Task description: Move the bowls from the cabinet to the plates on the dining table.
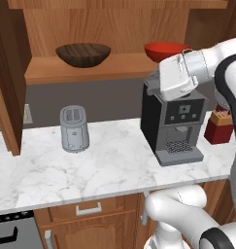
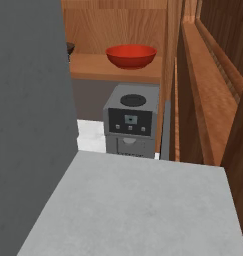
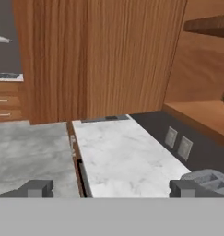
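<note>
The cabinet (image 1: 85,24) stands open over the counter. On its shelf sit two bowls: a dark brown wood-grained bowl (image 1: 83,53) at the left and a glossy red bowl (image 1: 163,50) (image 2: 131,55) at the right. My gripper (image 1: 157,78) hangs just below and in front of the red bowl, above the coffee machine, and points left along the counter. In the hand view the gripper (image 3: 111,189) is open, its fingertips (image 3: 37,188) far apart with nothing between them. The plates and the dining table are out of view.
A black and grey coffee machine (image 1: 173,121) (image 2: 130,120) stands on the marble counter (image 1: 105,165) under the red bowl. A grey toaster (image 1: 73,129) (image 3: 208,179) stands further left. The open cabinet door (image 1: 8,73) juts out at the left. A red knife block (image 1: 219,127) stands at the right.
</note>
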Motion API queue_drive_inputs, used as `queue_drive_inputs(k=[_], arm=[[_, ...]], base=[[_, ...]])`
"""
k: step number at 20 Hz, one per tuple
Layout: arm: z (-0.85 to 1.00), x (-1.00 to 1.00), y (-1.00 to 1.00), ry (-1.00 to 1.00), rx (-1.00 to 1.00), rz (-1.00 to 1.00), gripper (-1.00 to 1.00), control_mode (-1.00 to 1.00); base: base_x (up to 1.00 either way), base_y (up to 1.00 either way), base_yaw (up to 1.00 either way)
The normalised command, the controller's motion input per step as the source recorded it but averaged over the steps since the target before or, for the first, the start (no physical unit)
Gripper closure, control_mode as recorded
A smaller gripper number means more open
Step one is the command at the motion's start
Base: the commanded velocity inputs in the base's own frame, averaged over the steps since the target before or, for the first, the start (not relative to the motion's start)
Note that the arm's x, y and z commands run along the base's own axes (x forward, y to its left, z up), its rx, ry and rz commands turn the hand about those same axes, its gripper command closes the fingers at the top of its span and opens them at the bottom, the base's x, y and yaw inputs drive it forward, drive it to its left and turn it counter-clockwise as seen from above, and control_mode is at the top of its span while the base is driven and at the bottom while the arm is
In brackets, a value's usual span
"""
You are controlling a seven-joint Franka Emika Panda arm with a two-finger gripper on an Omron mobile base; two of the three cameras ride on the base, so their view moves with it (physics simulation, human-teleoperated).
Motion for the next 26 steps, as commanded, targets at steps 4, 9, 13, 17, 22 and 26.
queue_drive_inputs(k=[4,9,13,17,22,26], arm=[[0.0,0.22,0.0,0.08,-0.08,-0.21,-1.0,-1.0],[0.0,0.21,0.0,0.1,-0.08,-0.22,-1.0,-1.0],[0.0,0.17,0.0,0.09,-0.09,-0.22,-1.0,-1.0],[0.0,0.19,0.0,0.05,-0.1,-0.21,-1.0,-1.0],[0.0,0.24,0.0,0.03,-0.11,-0.2,-1.0,-1.0],[-0.03,0.34,0.04,0.0,-0.1,-0.14,-1.0,-1.0]], base=[[0.0,0.0,0.0],[0.0,0.0,0.0],[0.0,0.0,0.0],[0.0,0.0,0.0],[0.0,0.0,0.0],[0.0,0.0,0.0]])
